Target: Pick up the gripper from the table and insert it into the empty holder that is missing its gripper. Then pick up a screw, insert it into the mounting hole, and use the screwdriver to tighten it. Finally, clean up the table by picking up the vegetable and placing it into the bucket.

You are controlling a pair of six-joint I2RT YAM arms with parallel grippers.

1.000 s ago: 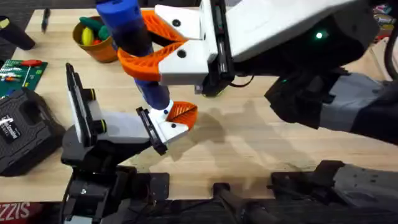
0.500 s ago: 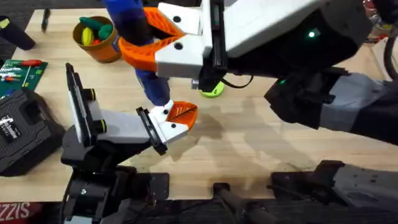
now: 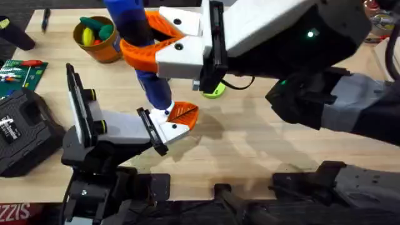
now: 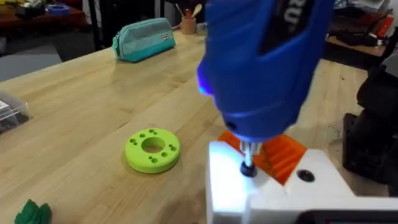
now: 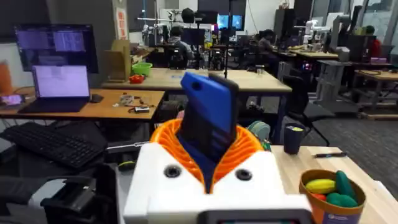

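So the right arm is reaching way across the middle from the lower right, big and close under the overhead camera, with its forearm running roughly level over the tabletop [image 3: 262,134]. The right pincer [image 3: 147,44] has its orange fingers clamped around the screwdriver [image 3: 134,28], gripping the thick blue handle. The tool stands close to upright, tilted a bit, with the darker neck pointing down. In the right wrist view the blue handle [image 5: 208,127] sits snug between the orange pads.

The tip comes down onto the white holder at the front of the left arm, right beside the gripper [image 3: 182,114], whose orange ribbed pad sits in that holder. From the left wrist view you can see the metal bit touching a small dark screw [image 4: 247,169] on the white block, with the orange pad just behind it.

The left arm lies low near the front edge, stretched out toward the middle. Can't tell whether the left pincer [image 3: 170,125] is apart or together, honestly.

The bucket [image 3: 100,39] sits at the far left of the tabletop with veggies in it. A green ring [image 4: 152,149] lies on the wood near the screwdriver, and a black case [image 3: 22,128] is off at the left edge.
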